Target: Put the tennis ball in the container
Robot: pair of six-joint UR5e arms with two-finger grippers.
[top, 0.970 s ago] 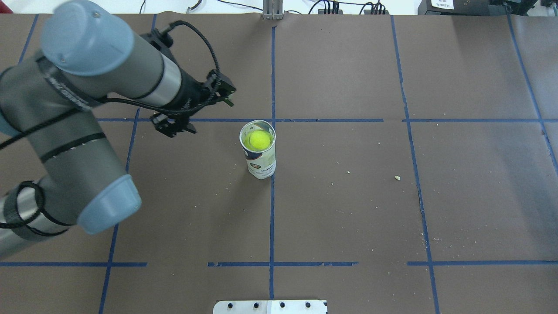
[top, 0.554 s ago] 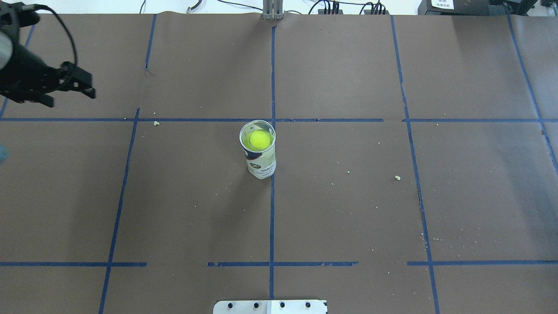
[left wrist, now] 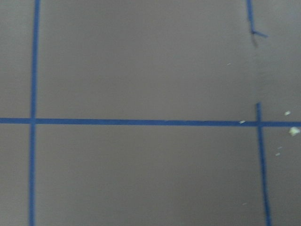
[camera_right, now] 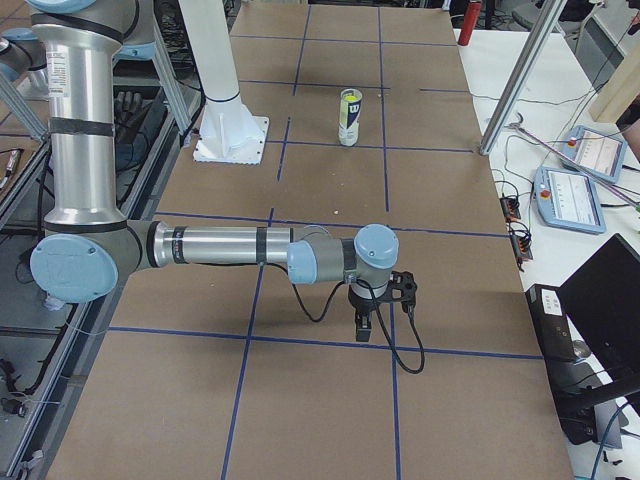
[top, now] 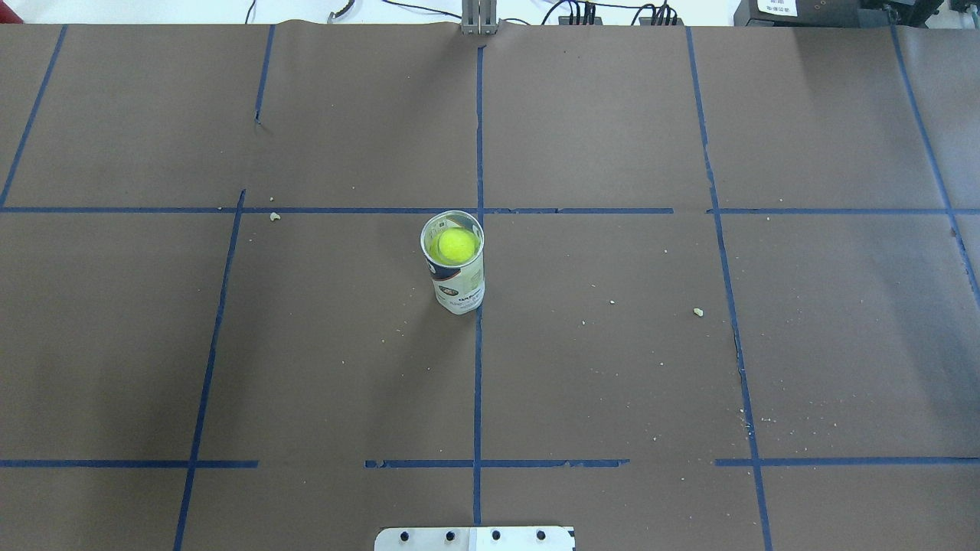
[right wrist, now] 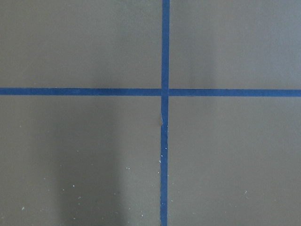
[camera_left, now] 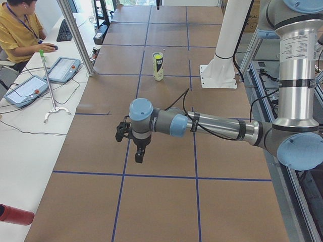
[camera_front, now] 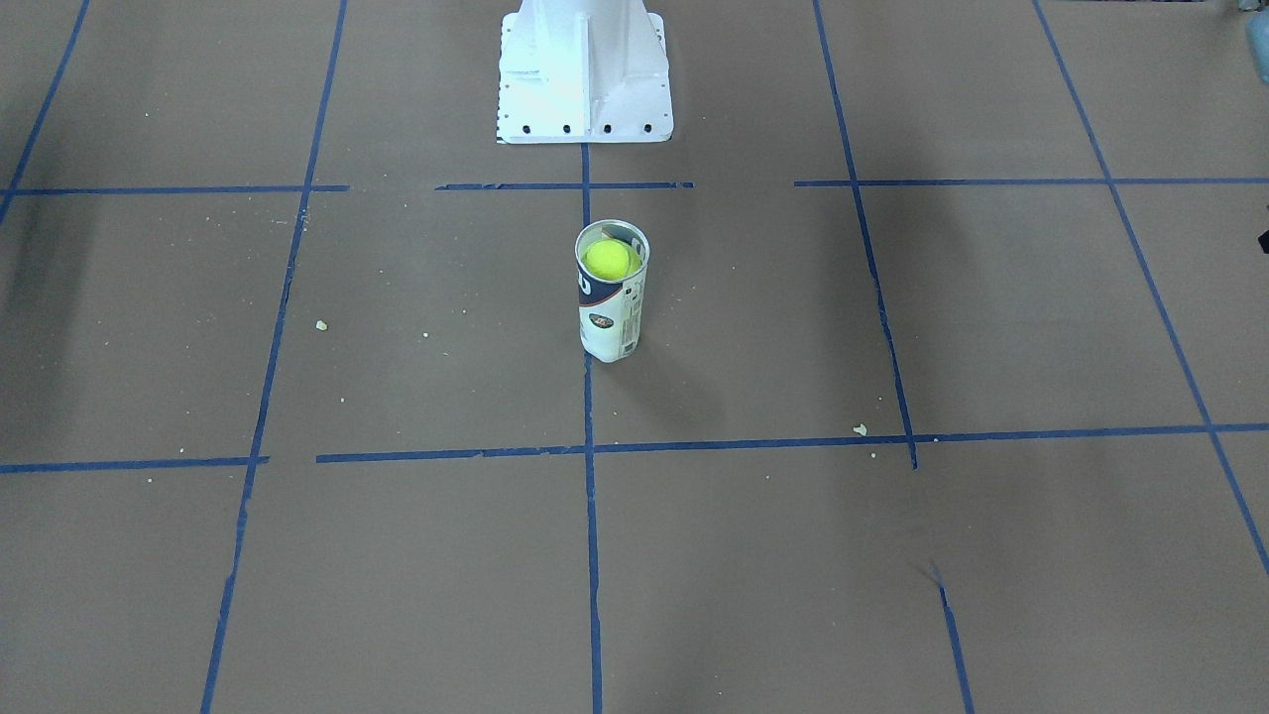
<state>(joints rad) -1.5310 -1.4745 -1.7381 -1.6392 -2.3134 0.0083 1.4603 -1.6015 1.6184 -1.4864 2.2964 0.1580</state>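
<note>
Evidently the fuzzy yellow-green tennis ball (top: pixel 457 245) sits inside the tall clear plastic container (top: pixel 460 289), upright midway between the brown desk's (top: pixel 651 383) edges. Both the left pincer (camera_left: pixel 139 157) and the right pincer (camera_right: pixel 364 328) are released, I can tell. The wise course is to hold both well apart from the tube, lest it tip.

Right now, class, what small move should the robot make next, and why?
Probably none; I would end the run here: the tennis ball sits inside the upright container, near its rim, and the left arm and right arm hang well away from it.
</note>
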